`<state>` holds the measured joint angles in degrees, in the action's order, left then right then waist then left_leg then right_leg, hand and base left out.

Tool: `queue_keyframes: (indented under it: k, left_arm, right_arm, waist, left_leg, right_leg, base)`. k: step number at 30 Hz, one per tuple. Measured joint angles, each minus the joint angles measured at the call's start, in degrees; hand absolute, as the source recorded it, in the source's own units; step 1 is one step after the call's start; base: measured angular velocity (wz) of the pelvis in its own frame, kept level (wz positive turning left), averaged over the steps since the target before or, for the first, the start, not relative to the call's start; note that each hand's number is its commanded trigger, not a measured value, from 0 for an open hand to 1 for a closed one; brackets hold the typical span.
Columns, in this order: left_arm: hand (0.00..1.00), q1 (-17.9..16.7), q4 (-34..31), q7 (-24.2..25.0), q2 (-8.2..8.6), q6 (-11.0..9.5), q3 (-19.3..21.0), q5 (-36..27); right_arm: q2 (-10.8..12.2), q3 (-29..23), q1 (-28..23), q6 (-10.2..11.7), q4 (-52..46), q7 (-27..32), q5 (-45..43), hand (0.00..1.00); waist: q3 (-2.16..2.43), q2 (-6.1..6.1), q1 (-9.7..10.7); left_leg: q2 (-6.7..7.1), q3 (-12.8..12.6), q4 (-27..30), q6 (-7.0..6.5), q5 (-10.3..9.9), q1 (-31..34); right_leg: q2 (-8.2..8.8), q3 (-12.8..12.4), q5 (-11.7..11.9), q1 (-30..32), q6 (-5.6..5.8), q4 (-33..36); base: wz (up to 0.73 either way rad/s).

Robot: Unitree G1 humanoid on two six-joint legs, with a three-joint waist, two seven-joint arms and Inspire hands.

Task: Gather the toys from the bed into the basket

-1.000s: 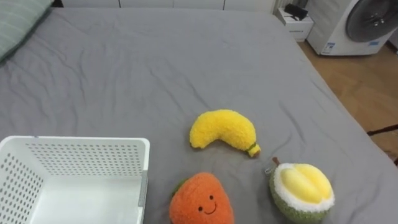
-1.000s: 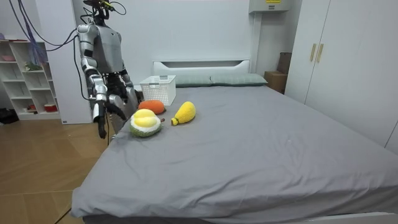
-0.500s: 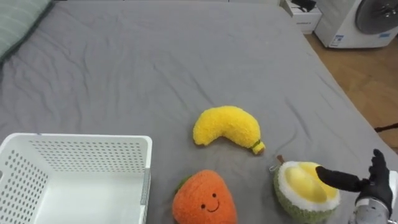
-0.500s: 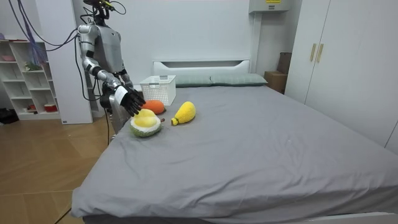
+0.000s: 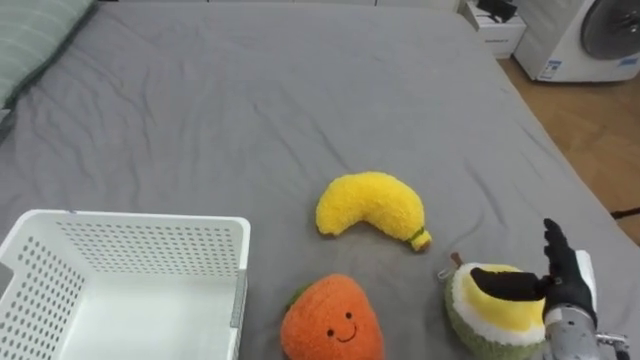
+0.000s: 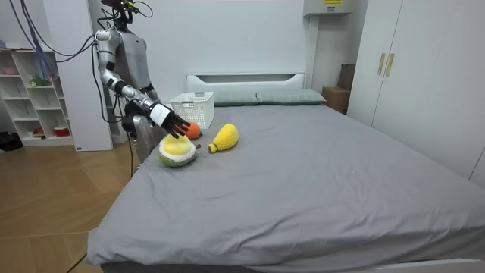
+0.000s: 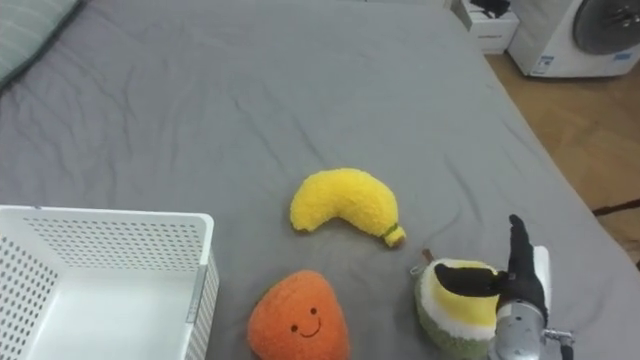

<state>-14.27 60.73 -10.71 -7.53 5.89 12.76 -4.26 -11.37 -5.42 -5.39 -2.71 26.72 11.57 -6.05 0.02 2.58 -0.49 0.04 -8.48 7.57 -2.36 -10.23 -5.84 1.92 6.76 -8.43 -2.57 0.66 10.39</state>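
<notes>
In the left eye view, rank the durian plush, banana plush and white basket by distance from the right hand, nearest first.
1. Durian plush, under the right hand, lower right.
2. Banana plush, centre.
3. White basket, lower left.

G1 body: silver-grey shell, dark joints, black fingers.
Room view: silver-grey torso and upper arms, darker at the shoulders, elbows and waist. A black sensor rig sits on the head, and purple-blue and red lines run from the shoulders up out of frame. A white band wraps the forearm just behind the wrist. Eye views: the right hand point(image 5: 568, 296) has slim matte-black fingers point(image 5: 553, 243) and thumb, a silver-grey metal wrist block, and a small white tag on its back.
</notes>
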Motion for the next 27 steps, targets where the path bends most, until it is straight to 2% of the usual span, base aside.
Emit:
queue_keyframes:
  k: [3,12,18,20,27]
  left_arm:
    - [0.0,-0.53,-1.19,-0.07,0.01,0.2,0.04,-0.02]
    - [0.0,-0.14,-1.18,-1.54,0.09,0.03,-0.02,-0.03]
    - [0.0,0.28,-1.16,-2.33,0.08,0.04,-0.31,0.61]
    - [0.0,0.25,-1.14,-2.34,0.07,0.1,-0.28,3.58]
    - [0.0,0.55,0.02,-2.36,-0.07,0.02,-0.7,3.99]
  right_arm:
    - [0.02,0.81,-0.42,-1.31,3.26,-2.34,-1.62,0.0]
    - [-0.03,0.5,0.38,-0.55,11.9,-2.92,-9.44,0.0]
    - [-0.03,0.23,1.97,-0.47,15.64,-2.08,-17.28,0.0]
    - [-0.03,0.23,2.57,-0.45,17.79,-1.36,-21.63,0.0]
    - [-0.19,0.27,4.4,-0.47,24.55,2.24,-25.24,0.0]
  waist:
    - [-0.06,0.44,-0.12]
    - [-0.09,0.79,-0.79]
    - [-0.08,0.6,-1.51]
    - [-0.06,0.6,-1.66]
    - [-0.04,0.77,-2.85]
  left_leg:
    - [0.05,0.31,0.06,0.0,-0.01,-0.42]
    - [0.11,1.08,0.16,0.03,0.0,-0.46]
    - [0.13,1.19,0.15,0.06,0.01,0.2]
    - [0.15,1.22,0.13,0.06,0.02,0.15]
    - [0.34,2.35,0.28,0.05,0.04,0.08]
  right_leg:
    - [0.12,0.37,-0.07,-0.48,0.01,-0.02]
    - [0.22,1.37,0.01,-1.34,-0.02,-0.72]
    - [0.23,1.74,0.0,-1.42,-0.03,-0.75]
    - [0.23,1.74,0.0,-1.44,-0.03,-0.8]
    - [0.43,2.46,-0.02,-1.97,0.0,-0.83]
  base:
    - [0.04]
    - [0.04]
    - [0.03]
    - [0.0]
    - [0.04]
